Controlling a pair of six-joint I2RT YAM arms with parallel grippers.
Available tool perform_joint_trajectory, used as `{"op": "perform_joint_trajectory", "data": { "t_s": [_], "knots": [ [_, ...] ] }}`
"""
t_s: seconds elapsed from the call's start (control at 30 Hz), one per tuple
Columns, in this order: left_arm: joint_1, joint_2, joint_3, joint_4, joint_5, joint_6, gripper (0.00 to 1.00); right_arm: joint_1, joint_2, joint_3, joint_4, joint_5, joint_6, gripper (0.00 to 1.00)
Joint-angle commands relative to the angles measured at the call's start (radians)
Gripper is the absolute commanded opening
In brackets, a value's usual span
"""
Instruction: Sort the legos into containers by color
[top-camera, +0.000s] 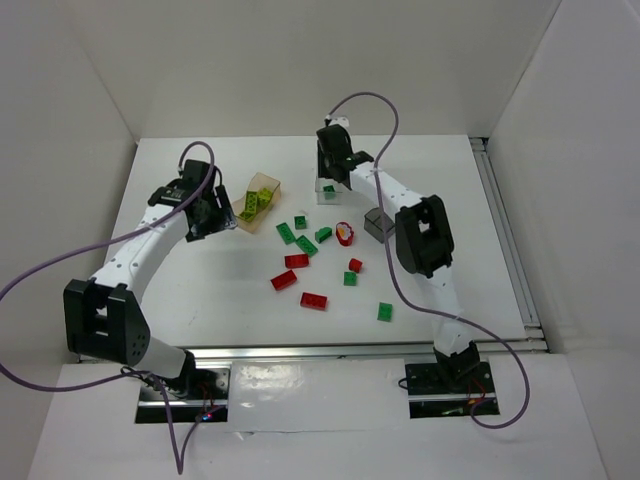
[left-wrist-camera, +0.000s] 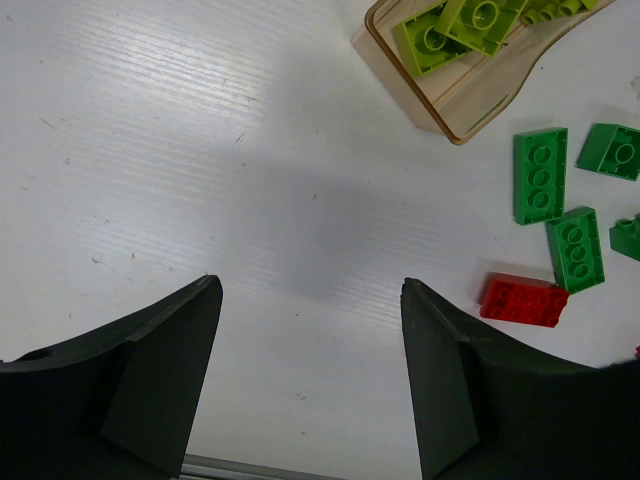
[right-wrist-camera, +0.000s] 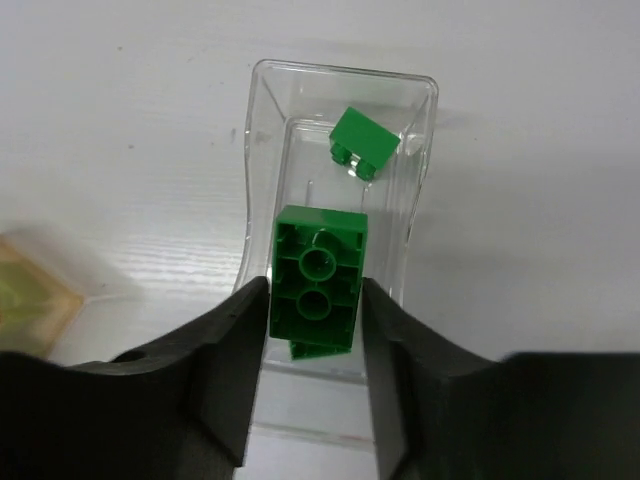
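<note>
Robotics lab test cell. White tabletop (top-camera: 200, 300) boxed in by plain white panels (top-camera: 300, 60); aluminium rail (top-camera: 507, 240) along the edge; left arm (top-camera: 140, 255) and right arm (top-camera: 425, 240) bolted down, trailing purple cables (top-camera: 60, 265).

Bare table (top-camera: 200, 300) lay open at 8 o'clock of the loose legos (top-camera: 300, 262), and between the left gripper's (left-wrist-camera: 310, 290) wide-set jaws. The orange-tan container (top-camera: 262, 197) blocked 11 o'clock, the clear container (right-wrist-camera: 345, 68) 12 o'clock, the grey container (top-camera: 377, 224) 2 o'clock. A green brick (right-wrist-camera: 318, 290) filled the right gripper's (right-wrist-camera: 315, 287) gap, right over the clear container
</note>
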Motion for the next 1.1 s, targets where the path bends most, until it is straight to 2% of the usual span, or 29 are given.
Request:
{"op": "perform_joint_trajectory", "data": {
  "t_s": [0.0, 0.1, 0.17, 0.27, 0.3, 0.43, 0.5, 0.6, 0.8, 1.07],
  "knots": [
    [0.012, 0.014, 0.033, 0.006, 0.001, 0.025, 0.82, 0.001, 0.068, 0.132, -0.018, 0.024, -0.033, 0.55],
    [0.012, 0.014, 0.024, 0.006, 0.012, 0.025, 0.82, 0.001, 0.050, 0.142, -0.028, 0.061, -0.042, 0.82],
    [0.012, 0.014, 0.024, 0.006, 0.012, 0.025, 0.82, 0.012, -0.005, 0.091, 0.010, 0.087, -0.042, 0.82],
    [0.003, 0.005, 0.014, 0.015, 0.021, 0.016, 0.82, 0.036, -0.184, -0.115, 0.096, 0.098, -0.023, 0.80],
    [0.003, 0.005, 0.014, 0.015, 0.021, 0.015, 0.82, 0.055, -0.279, -0.236, 0.112, 0.098, -0.010, 0.80],
    [-0.006, -0.016, 0.005, 0.015, 0.021, 0.015, 0.82, 0.111, -0.456, -0.510, 0.144, 0.004, 0.065, 0.77],
    [-0.006, -0.027, -0.005, 0.024, 0.021, 0.015, 0.82, 0.133, -0.490, -0.623, 0.120, -0.057, 0.101, 0.74],
    [-0.006, -0.027, -0.006, 0.024, 0.033, 0.015, 0.82, 0.153, -0.510, -0.708, 0.100, -0.114, 0.188, 0.74],
    [-0.015, -0.027, -0.015, 0.024, 0.042, 0.006, 0.82, 0.185, -0.481, -0.730, 0.100, -0.160, 0.222, 0.76],
    [-0.024, -0.027, -0.024, 0.024, 0.042, 0.006, 0.82, 0.185, -0.326, -0.593, 0.043, -0.140, 0.259, 0.76]
  ]
}}
